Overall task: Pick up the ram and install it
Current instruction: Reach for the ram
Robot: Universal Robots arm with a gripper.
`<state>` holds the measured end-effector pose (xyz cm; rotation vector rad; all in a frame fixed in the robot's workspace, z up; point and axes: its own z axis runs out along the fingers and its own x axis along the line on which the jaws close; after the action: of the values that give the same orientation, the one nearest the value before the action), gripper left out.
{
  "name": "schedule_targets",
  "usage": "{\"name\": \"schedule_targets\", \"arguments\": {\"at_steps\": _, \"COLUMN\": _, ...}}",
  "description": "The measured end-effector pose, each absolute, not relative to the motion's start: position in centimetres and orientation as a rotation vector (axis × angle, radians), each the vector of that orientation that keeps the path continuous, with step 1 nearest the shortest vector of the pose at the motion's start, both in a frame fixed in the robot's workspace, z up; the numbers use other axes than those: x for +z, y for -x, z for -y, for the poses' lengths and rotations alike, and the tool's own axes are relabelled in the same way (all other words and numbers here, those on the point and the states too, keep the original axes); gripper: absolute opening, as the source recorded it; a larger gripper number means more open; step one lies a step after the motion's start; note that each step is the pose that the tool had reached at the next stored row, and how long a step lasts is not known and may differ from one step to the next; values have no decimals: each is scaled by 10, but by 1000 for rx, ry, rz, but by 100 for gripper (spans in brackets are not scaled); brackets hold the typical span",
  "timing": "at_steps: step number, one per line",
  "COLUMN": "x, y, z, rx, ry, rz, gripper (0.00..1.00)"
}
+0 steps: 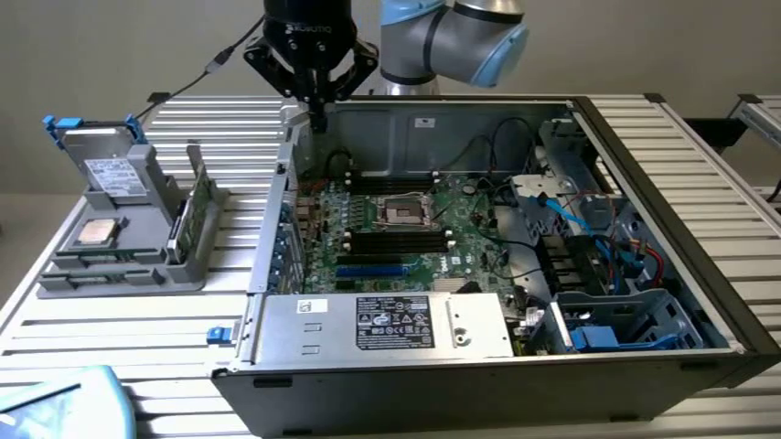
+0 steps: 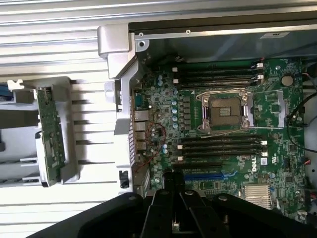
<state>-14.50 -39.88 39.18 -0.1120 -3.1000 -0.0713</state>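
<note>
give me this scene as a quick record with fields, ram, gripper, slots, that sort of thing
ram: standing on edge in the grey holder, outside the open case, not held
gripper: over the case edge on the holder's side, apart from the ram
memory slots: on the motherboard, either side of the processor socket, look empty
task state: ram not yet picked up

Robotics lab, slatted metal worktop [image 1: 110, 320], opened computer case [image 1: 464, 402] with bare motherboard [image 1: 415, 229], grey parts holder [image 1: 123, 274] beside the case, robot arm [image 1: 452, 37] behind it.
</note>
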Motion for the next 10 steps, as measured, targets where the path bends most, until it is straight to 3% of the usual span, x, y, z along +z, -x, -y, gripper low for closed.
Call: {"name": "schedule_targets", "arguments": {"at_steps": 10, "x": 389, "y": 190, "z": 399, "rx": -69, "ry": 112, "rz": 3073, "gripper": 10}}
